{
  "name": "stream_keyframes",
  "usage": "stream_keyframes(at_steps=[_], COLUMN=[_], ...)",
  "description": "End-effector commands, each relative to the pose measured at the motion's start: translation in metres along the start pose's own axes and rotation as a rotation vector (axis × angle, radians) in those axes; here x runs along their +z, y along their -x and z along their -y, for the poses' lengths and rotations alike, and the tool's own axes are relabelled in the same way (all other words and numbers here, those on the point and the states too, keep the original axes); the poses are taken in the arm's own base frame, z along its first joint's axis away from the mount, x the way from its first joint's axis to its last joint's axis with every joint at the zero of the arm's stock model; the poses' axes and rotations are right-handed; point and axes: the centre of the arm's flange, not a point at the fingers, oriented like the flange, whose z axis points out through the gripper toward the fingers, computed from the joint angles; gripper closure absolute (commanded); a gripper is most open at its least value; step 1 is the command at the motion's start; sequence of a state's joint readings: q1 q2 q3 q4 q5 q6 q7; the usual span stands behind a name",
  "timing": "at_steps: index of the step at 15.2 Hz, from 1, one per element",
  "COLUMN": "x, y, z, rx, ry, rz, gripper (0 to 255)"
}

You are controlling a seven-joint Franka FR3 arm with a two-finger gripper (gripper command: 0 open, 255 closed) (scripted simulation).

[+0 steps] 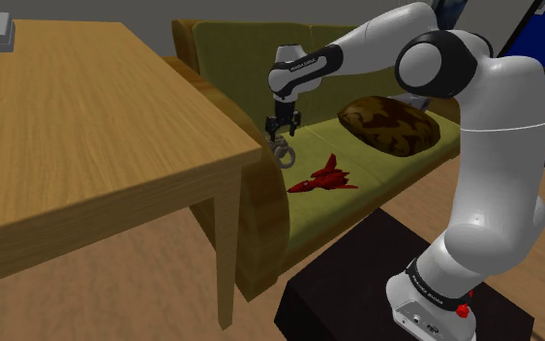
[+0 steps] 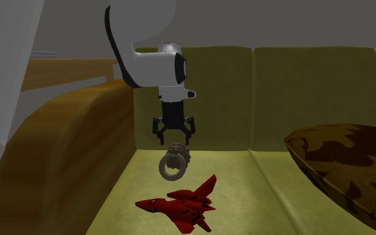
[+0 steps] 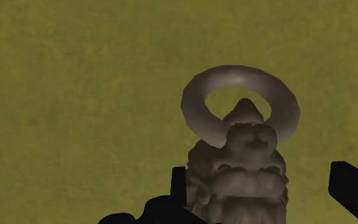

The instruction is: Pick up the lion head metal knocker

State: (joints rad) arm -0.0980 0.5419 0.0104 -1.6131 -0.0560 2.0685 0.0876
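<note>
Shoulder view: white arm reaches from the stand [image 1: 357, 286] over the olive sofa [image 1: 231, 44]. The gripper [image 1: 282, 131] points down, up and to the view's left of the red toy jet [image 1: 324, 178]. The lion head knocker [image 1: 283, 150] sits directly under the fingertips, on the armrest side of the jet and apart from it. A brown patterned cushion [image 1: 391, 124] lies beyond the jet, at the view's right. A wooden table [image 1: 86, 126] stands past the armrest, well apart from the jet.

Second ext. view: gripper [image 2: 174, 140] is above and behind the jet [image 2: 179, 207]. The knocker [image 2: 177, 152] has its head at the fingertips and its ring lowest – higher than the jet, not touching it. Contact with the seat: cannot tell.

Wrist view: gripper [image 3: 257, 167] fingers stand wide apart, wider than the knocker [image 3: 241, 184] between them. One finger only lines up with the head's side in this view. The other finger [image 3: 355, 188] is clear of it – a strip of sofa fabric [image 3: 75, 83] shows in the gap. Not clasped. The ring points away from the hand.
</note>
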Motion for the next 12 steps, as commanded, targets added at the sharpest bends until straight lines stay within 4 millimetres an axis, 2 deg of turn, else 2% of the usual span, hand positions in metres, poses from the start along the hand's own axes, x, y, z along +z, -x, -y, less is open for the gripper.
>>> stream_keyframes(at_steps=[1, 2, 4, 5, 12], x=[0.0096, 0.0178, 0.0178, 0.018, 0.0176], y=[-0.0014, -0.0022, -0.0021, -0.0024, -0.0018], z=[0.0015, 0.002, 0.002, 0.0019, 0.0023], rx=[0.0, 0.0, 0.0, 0.0, 0.0], ry=[0.0, 0.0, 0.0, 0.0, 0.0], rz=[0.0, 0.0, 0.0, 0.0, 0.0], gripper=[0, 0, 0, 255, 255])
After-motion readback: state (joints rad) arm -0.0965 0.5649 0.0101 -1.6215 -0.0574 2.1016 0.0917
